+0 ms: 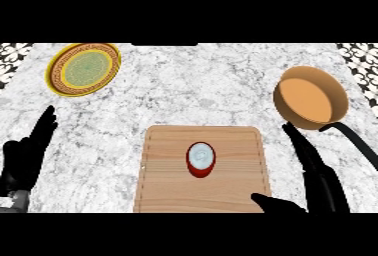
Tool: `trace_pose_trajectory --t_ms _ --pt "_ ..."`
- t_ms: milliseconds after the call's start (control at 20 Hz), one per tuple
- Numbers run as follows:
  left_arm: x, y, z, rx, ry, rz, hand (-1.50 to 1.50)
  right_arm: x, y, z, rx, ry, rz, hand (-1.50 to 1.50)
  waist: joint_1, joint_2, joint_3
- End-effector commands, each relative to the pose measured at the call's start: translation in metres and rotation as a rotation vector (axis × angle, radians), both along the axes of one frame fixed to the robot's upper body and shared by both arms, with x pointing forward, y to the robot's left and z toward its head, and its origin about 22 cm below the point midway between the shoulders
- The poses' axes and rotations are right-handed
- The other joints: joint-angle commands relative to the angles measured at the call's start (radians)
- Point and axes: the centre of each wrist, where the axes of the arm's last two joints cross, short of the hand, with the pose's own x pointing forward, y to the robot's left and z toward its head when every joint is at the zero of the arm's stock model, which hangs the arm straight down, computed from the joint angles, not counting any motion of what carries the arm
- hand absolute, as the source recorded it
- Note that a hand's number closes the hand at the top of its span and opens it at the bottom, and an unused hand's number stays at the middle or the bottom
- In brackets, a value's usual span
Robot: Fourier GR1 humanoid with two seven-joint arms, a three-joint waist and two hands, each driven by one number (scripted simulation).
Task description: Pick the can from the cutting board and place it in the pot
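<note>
Two hands show at the lower edge, and neither holds anything. The right hand (317, 172) lies just beside the right edge of the cutting board (170, 190). Its fingers are straight and point up toward the pot (336, 97), and its thumb spreads wide over the board's lower right corner. That wide spread looks like readiness to close round the can (201, 159), which it does not touch. The left hand (22, 160) rests open near the left edge with its fingers up, well away from the board. It probably has no part in this pick, since the can and pot both sit on the right hand's side.

The can stands upright near the middle of the board, its pale lid facing up and its red wall showing below. Upright and alone on the board, it leaves room for a grasp from the side.

The pot sits on the desk (192, 85) beyond the board's upper right corner, near the right fingertips. Its bare orange floor shows that nothing is in it. Its black handle (358, 142) trails toward the right edge, outside the right hand, so I judge the path to the pot's mouth is open. A yellow-rimmed plate (83, 68) at the far left also carries nothing. No step of the pick is done yet.
</note>
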Motion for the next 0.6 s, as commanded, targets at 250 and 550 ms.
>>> trace_pose_trajectory --t_ms 250,550 --pt "0.006 0.000 0.007 -0.025 -0.012 -0.022 0.00 0.034 0.063 0.049 -0.232 0.348 0.083 -1.50 0.033 0.008 -0.001" --pt "-0.002 -0.012 -0.006 -0.012 0.005 -0.032 0.00 0.059 0.095 0.056 -0.316 0.645 0.162 -1.50 0.035 0.007 0.001"
